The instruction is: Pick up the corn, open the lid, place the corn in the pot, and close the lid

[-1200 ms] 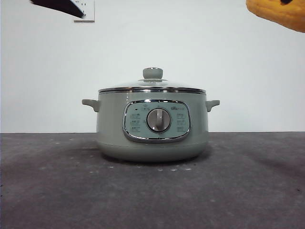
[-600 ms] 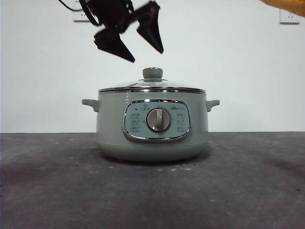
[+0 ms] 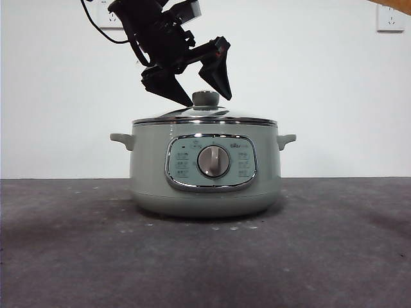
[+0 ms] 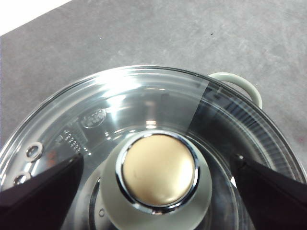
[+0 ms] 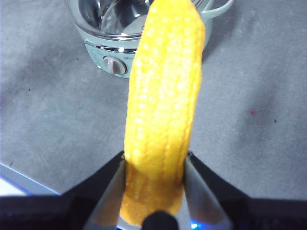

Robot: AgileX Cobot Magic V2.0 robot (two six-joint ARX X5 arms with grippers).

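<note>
Pot (image 3: 205, 173) sits mid-table, lid (image 3: 205, 118) seated on it, dial (image 3: 214, 161) facing the front camera; panel (image 3: 186, 163) print is too small to read, and the stamp in the lid glass (image 4: 94, 117) isn't legible either. Left gripper (image 3: 198, 83) hangs just above the knob (image 3: 205, 98), jaws spread to either side, not touching. Right gripper (image 5: 154, 167) is pinching the corn (image 5: 163, 100) up high off to the side of the pot; wall outlets (image 3: 391, 18) behind.

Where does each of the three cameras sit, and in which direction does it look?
Front view: low, level across the table at the pot; left gripper open over the lid.
Left wrist view: slantwise down and forward on the lid's knob; own jaws apart.
Right wrist view: high, down at table; right gripper holds the corn.
All share the pot.
</note>
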